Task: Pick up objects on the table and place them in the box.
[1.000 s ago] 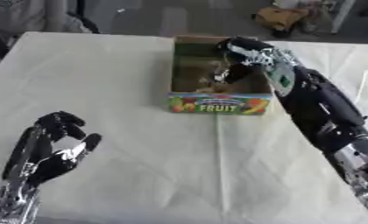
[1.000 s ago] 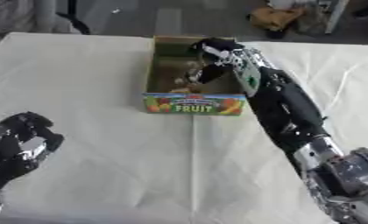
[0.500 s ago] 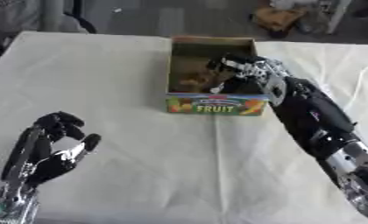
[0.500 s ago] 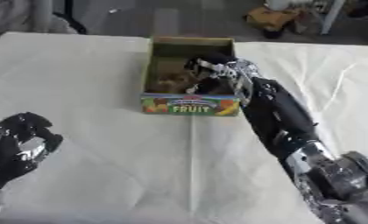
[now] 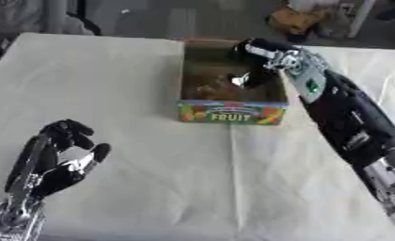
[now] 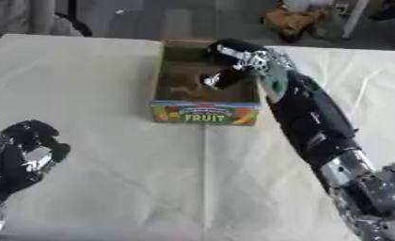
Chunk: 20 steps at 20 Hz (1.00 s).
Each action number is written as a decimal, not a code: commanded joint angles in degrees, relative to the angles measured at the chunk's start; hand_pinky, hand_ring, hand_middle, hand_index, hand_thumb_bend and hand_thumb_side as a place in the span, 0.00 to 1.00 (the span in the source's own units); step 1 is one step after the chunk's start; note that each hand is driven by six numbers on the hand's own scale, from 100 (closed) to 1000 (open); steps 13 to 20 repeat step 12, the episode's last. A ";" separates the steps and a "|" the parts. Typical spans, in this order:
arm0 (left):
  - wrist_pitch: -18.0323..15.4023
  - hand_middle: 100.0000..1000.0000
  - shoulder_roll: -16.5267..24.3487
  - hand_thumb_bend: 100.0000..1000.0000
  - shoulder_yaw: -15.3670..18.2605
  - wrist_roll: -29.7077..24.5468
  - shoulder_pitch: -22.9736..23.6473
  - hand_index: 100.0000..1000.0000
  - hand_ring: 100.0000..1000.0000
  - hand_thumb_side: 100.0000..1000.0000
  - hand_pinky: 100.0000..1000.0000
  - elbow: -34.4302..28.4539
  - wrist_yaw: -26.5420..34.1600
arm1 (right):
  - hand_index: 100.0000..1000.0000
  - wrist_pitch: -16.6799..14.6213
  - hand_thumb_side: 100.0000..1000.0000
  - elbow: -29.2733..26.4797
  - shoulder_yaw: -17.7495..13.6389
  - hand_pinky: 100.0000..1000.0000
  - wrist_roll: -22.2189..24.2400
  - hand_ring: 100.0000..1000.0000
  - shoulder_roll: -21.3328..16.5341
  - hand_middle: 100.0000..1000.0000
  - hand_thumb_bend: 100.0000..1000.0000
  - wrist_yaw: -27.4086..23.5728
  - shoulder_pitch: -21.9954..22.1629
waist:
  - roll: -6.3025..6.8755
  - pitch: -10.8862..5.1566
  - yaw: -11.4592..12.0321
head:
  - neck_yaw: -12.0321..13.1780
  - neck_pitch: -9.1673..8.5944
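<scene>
Right hand (image 5: 263,59) over the open top of the box (image 5: 232,113), which stands at the far middle of the white table (image 5: 151,188) and holds brownish objects (image 5: 205,87), too blurred to name; fingers spread open, apparently holding nothing. Left hand (image 5: 57,157) idle at near left, fingers half-curled and level

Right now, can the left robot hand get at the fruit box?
Probably yes. The left robot hand rests near the lower left corner, and only bare tablecloth lies between it and the fruit box; the right robot hand already occupies the box's top.
</scene>
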 commanded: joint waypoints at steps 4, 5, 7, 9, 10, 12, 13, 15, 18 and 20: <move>-0.06 0.48 1.22 0.61 1.06 0.86 -0.22 0.53 0.44 0.30 0.50 -0.65 -0.15 | 0.80 3.09 0.11 -15.15 -2.33 0.70 -4.72 0.69 -7.74 0.70 0.00 -10.05 5.99 | -0.18 -0.54 -1.04 | 1.47 0.33; -0.05 0.48 1.31 0.61 1.18 1.00 -0.19 0.53 0.44 0.30 0.50 -0.63 -0.19 | 0.80 3.94 0.11 -17.45 -3.23 0.70 -6.16 0.69 -8.18 0.69 0.00 -11.94 7.95 | -0.23 -0.47 -1.38 | 1.67 0.33; -0.05 0.48 1.39 0.61 1.44 1.35 -0.22 0.53 0.44 0.30 0.50 -0.67 -0.23 | 0.79 5.87 0.14 -21.49 -5.41 0.68 -8.98 0.66 -8.19 0.67 0.00 -16.81 11.84 | -0.25 -0.25 -1.90 | 2.12 0.33; -0.01 0.48 1.45 0.61 1.60 1.62 -0.30 0.54 0.44 0.30 0.50 -0.71 -0.25 | 0.79 7.80 0.14 -25.14 -7.47 0.67 -11.93 0.65 -7.79 0.66 0.00 -21.27 15.45 | -0.21 -0.06 -2.17 | 2.50 0.33; 0.01 0.48 1.46 0.61 1.62 1.68 -0.32 0.54 0.44 0.30 0.50 -0.72 -0.25 | 0.79 8.60 0.14 -26.33 -7.81 0.67 -12.73 0.65 -7.77 0.66 0.00 -22.54 16.36 | -0.20 -0.02 -2.20 | 2.56 0.33; 0.03 0.48 1.47 0.61 1.62 1.73 -0.33 0.54 0.44 0.30 0.50 -0.73 -0.26 | 0.79 9.64 0.14 -27.61 -7.96 0.67 -13.32 0.65 -7.81 0.66 0.00 -23.71 17.08 | -0.20 0.01 -2.22 | 2.60 0.33; 0.03 0.48 1.47 0.61 1.62 1.73 -0.33 0.54 0.44 0.30 0.50 -0.73 -0.26 | 0.79 9.64 0.14 -27.61 -7.96 0.67 -13.32 0.65 -7.81 0.66 0.00 -23.71 17.08 | -0.20 0.01 -2.22 | 2.60 0.33; 0.03 0.48 1.47 0.61 1.62 1.73 -0.33 0.54 0.44 0.30 0.50 -0.73 -0.26 | 0.79 9.64 0.14 -27.61 -7.96 0.67 -13.32 0.65 -7.81 0.66 0.00 -23.71 17.08 | -0.20 0.01 -2.22 | 2.60 0.33; 0.03 0.48 1.47 0.61 1.62 1.73 -0.33 0.54 0.44 0.30 0.50 -0.73 -0.26 | 0.79 9.64 0.14 -27.61 -7.96 0.67 -13.32 0.65 -7.81 0.66 0.00 -23.71 17.08 | -0.20 0.01 -2.22 | 2.60 0.33; 0.03 0.48 1.47 0.61 1.62 1.73 -0.33 0.54 0.44 0.30 0.50 -0.73 -0.26 | 0.79 9.64 0.14 -27.61 -7.96 0.67 -13.32 0.65 -7.81 0.66 0.00 -23.71 17.08 | -0.20 0.01 -2.22 | 2.60 0.33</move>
